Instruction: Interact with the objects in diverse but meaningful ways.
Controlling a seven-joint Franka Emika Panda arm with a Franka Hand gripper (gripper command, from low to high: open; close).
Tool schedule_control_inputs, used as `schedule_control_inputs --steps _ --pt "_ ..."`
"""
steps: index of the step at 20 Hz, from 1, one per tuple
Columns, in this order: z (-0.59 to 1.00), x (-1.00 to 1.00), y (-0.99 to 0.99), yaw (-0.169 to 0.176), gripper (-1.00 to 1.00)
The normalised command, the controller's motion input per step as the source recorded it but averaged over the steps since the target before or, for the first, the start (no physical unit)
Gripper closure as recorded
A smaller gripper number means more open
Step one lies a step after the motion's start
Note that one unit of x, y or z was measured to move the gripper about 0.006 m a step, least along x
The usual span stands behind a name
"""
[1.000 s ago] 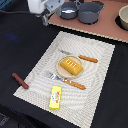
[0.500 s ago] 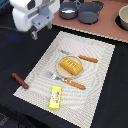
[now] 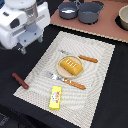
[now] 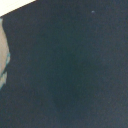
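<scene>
My gripper (image 3: 26, 46) hangs at the exterior view's upper left, over the dark table beside the striped placemat (image 3: 97, 60); its fingers show below the white body, and nothing shows in it. The orange-yellow ridged bread block (image 3: 70, 65) lies on a small plate at the mat's middle. On the mat's near edge sits a yellow flat packet (image 3: 55, 97). A brown sausage-like stick (image 3: 20, 80) rests on the dark table left of the mat. Two grey-blue pots (image 3: 90, 12) stand at the back. The wrist view shows mostly dark table (image 4: 70, 70).
An orange-handled fork (image 3: 67, 81) and an orange-handled knife (image 3: 83, 57) flank the plate. The pots stand on a brown board (image 3: 107, 27), with a pale bowl (image 3: 123, 18) at the exterior view's far right. A pale patch (image 4: 4, 57) shows at the wrist view's edge.
The arm has come down from the back edge toward the exterior view's left and nearer the table. The objects on the mat have not moved.
</scene>
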Motion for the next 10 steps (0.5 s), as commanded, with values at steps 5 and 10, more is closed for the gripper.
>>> schedule_control_inputs --steps 5,10 --pt "0.00 0.28 -0.66 -0.037 -1.00" --pt "0.00 0.48 -0.41 -0.036 -1.00"
